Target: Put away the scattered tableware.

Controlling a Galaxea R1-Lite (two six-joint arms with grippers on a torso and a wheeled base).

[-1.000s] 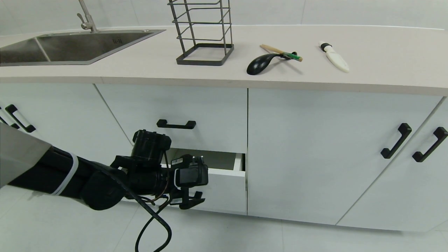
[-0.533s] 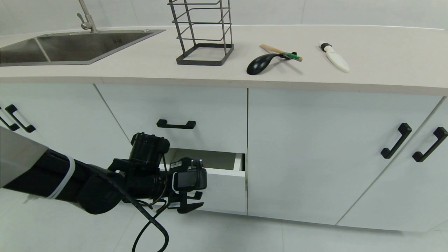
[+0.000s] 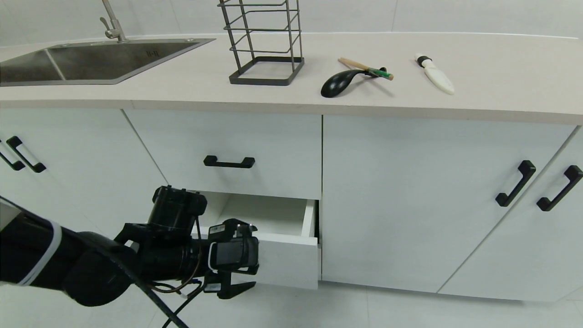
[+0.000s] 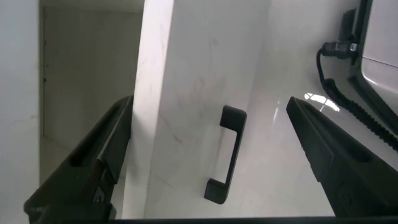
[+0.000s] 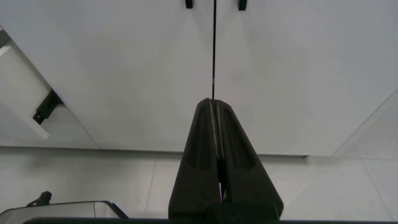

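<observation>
— checking progress: how far along are you with the tableware?
— early, i'd say. my left gripper (image 3: 249,255) is spread wide with nothing in it, hanging in front of the lower drawer (image 3: 291,248). from its wrist i see the drawer handle (image 4: 227,155) between the fingers, with neither finger on it. the drawer stands partly pulled out, and what i can see of its inside is bare.
— and the pieces?
— all on the counter (image 3: 501,68), at about one o'clock from the drawer. the black spoon (image 3: 339,82) lies at three o'clock of the wire rack (image 3: 266,45). the chopsticks (image 3: 366,68) seem to rest across its handle, at its two o'clock. the white utensil (image 3: 435,75) lies apart, at their three o'clock.
— right arm?
— my right gripper (image 5: 217,155) is pressed closed on nothing, facing the cabinet doors (image 5: 280,62). so the drawer is open, and i judge all three picks, plus closing it, are left.
</observation>
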